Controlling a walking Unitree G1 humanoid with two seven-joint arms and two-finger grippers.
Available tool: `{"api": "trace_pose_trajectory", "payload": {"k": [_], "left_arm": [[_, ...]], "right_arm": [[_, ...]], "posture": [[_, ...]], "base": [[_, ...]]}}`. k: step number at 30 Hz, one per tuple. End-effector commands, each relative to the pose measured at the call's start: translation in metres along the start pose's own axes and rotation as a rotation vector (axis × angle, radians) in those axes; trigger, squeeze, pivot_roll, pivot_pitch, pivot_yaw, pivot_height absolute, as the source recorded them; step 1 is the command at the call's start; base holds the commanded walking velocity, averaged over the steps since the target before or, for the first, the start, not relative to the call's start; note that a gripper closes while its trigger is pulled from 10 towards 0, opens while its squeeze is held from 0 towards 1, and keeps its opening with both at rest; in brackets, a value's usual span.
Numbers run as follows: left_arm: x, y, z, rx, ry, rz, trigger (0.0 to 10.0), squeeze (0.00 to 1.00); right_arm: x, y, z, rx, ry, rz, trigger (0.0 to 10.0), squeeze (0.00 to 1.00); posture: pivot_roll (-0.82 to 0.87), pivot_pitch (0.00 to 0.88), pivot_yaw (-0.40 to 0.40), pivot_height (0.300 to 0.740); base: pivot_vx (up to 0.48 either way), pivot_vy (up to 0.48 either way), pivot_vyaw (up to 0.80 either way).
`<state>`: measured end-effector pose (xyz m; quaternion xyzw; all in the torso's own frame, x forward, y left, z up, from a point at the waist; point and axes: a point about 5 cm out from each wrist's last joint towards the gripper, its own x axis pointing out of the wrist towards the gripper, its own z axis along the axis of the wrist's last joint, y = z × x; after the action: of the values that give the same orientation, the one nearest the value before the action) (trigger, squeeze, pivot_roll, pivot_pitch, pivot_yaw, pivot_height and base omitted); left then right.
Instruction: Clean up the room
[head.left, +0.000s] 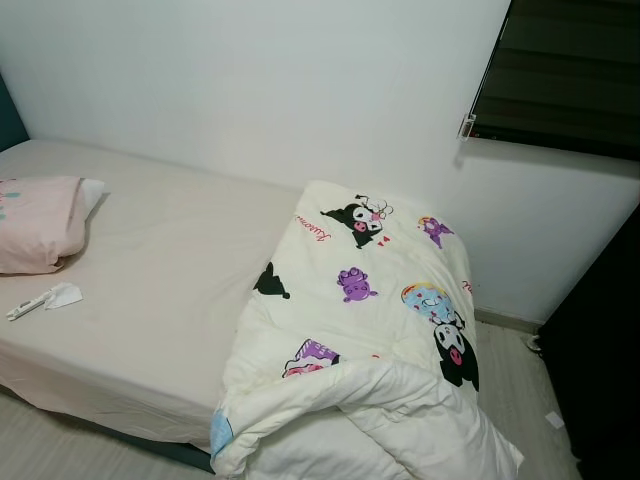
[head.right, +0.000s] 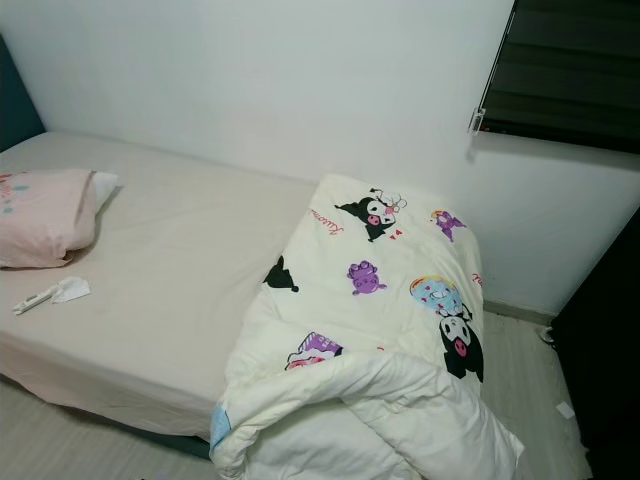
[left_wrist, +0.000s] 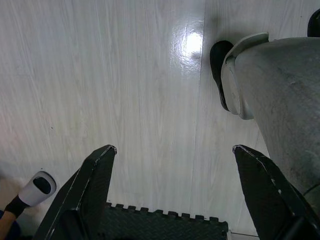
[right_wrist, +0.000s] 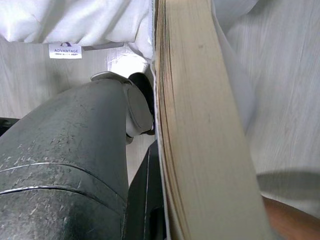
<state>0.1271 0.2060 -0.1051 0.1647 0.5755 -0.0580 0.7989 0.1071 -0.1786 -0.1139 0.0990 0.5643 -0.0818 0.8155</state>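
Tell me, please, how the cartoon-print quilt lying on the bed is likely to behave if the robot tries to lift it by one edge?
The quilt is probably floppy: it folds over itself and spills off the bed edge, so it should sag and trail. Its puffy folds suggest it is bulky but fairly light. The overhanging part may slide toward the floor when tugged.

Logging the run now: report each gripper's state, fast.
Left gripper: open, empty, hanging over the floor.
Right gripper: shut on a book, page edges showing.
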Motion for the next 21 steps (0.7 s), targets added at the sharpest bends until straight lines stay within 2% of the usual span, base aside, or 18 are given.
{"api": "trace_pose_trajectory", "payload": {"k": [1, 9, 11, 13, 14, 19, 21], "left_arm": [[0.000, -0.021, 0.004, -0.034, -0.024, -0.068, 10.0, 0.00], [0.000, -0.021, 0.004, -0.057, -0.035, -0.063, 10.0, 0.00], [0.000, -0.021, 0.004, -0.057, -0.036, -0.062, 10.0, 0.00], [0.000, -0.020, 0.004, -0.055, -0.038, -0.060, 10.0, 0.00], [0.000, -0.020, 0.004, -0.054, -0.038, -0.060, 10.0, 0.00], [0.000, -0.020, 0.004, -0.055, -0.040, -0.056, 10.0, 0.00], [0.000, -0.019, 0.003, -0.084, -0.040, -0.051, 10.0, 0.00]], "right_arm": [[0.001, 0.015, -0.003, -0.023, -0.007, 0.067, 10.0, 0.00], [0.001, 0.015, -0.002, -0.063, -0.008, 0.076, 10.0, 0.00], [0.001, 0.011, 0.003, -0.069, -0.018, 0.074, 10.0, 0.00], [-0.001, -0.015, 0.032, -0.081, -0.067, 0.067, 10.0, 0.00], [-0.002, -0.022, 0.040, -0.086, -0.081, 0.065, 10.0, 0.00], [-0.003, -0.025, 0.044, -0.101, -0.085, 0.060, 10.0, 0.00], [-0.003, -0.026, 0.044, -0.148, -0.074, 0.048, 10.0, 0.00]], "posture": [[0.03, 0.010, -0.076, 0.740], [0.02, 0.008, -0.075, 0.740], [0.02, 0.008, -0.075, 0.740], [0.02, 0.005, -0.074, 0.740], [0.02, 0.005, -0.074, 0.740], [0.03, 0.001, -0.074, 0.740], [0.03, 0.000, -0.073, 0.740]], "base": [[0.000, 0.000, 0.00], [0.000, 0.000, 0.00], [0.000, 0.000, 0.00], [0.000, 0.000, 0.00], [0.000, 0.000, 0.00], [0.000, 0.000, 0.00], [0.000, 0.000, 0.00]]}}
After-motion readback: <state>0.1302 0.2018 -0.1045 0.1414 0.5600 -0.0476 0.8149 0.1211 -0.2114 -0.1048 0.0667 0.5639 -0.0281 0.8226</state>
